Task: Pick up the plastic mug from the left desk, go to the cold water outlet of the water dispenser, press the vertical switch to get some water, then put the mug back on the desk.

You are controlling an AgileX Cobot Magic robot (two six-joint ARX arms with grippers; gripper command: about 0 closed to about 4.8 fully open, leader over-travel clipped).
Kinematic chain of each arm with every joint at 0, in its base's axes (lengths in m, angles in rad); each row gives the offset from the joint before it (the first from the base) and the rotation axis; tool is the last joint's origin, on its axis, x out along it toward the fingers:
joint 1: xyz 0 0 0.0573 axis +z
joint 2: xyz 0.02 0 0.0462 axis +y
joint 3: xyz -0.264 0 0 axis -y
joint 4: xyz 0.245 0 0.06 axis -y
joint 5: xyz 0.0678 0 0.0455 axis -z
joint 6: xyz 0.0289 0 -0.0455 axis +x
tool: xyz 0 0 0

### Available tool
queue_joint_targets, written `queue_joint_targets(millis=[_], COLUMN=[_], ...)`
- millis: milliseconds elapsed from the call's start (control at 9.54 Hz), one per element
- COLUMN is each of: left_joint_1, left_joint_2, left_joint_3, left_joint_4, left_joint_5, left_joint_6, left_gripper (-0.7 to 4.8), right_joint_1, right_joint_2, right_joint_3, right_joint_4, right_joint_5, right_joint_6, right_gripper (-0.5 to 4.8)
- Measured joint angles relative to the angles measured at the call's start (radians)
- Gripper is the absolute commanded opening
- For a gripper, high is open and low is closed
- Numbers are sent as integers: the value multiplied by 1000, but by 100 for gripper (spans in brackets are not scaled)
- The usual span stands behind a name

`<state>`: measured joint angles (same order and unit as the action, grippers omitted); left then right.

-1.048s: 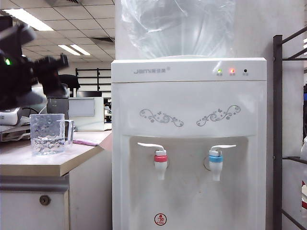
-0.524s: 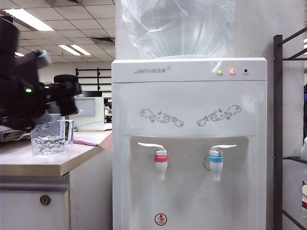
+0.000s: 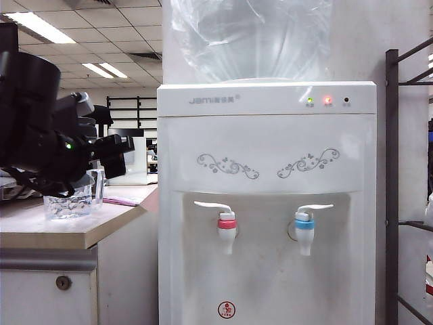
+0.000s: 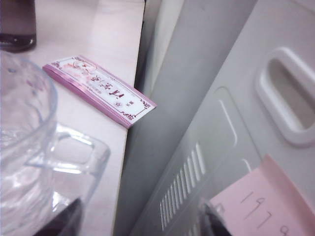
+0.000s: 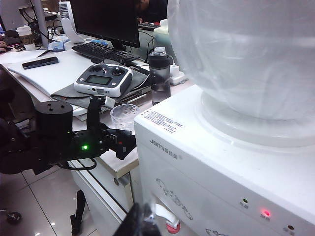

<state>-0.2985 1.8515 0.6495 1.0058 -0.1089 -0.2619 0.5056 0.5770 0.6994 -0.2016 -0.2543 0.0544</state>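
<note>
The plastic mug (image 3: 70,200) is sitting on the left desk (image 3: 47,230), left of the water dispenser (image 3: 266,203). Left gripper (image 3: 116,154) is hovering wide open above it. Right gripper (image 5: 140,222) is hanging above the dispenser, its jaws shut.

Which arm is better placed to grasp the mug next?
The left. The left gripper hangs open right at the plastic mug on the left desk, mug handle close by its fingertips. The right gripper sits high beside the water dispenser, away from the desk.
</note>
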Motion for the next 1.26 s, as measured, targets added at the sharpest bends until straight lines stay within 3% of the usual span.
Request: queue_joint_targets(millis=[314, 943, 1048, 1258], left_joint_1=[0, 1, 1, 2], left_joint_2=[97, 113, 133, 197], left_joint_3=[72, 143, 155, 229], left_joint_4=[5, 0, -1, -16], left_joint_5=[-14, -88, -94, -98], left_joint_6=[0, 0, 0, -1], left_gripper=[310, 310, 124, 119], right_joint_1=[0, -2, -2, -2], right_joint_2=[0, 0, 0, 0], right_joint_3=[0, 0, 0, 0], right_joint_4=[0, 0, 0, -10], right_joint_5=[9, 16, 16, 16], right_joint_6=[0, 0, 0, 0], right_gripper=[-1, -1, -1, -1])
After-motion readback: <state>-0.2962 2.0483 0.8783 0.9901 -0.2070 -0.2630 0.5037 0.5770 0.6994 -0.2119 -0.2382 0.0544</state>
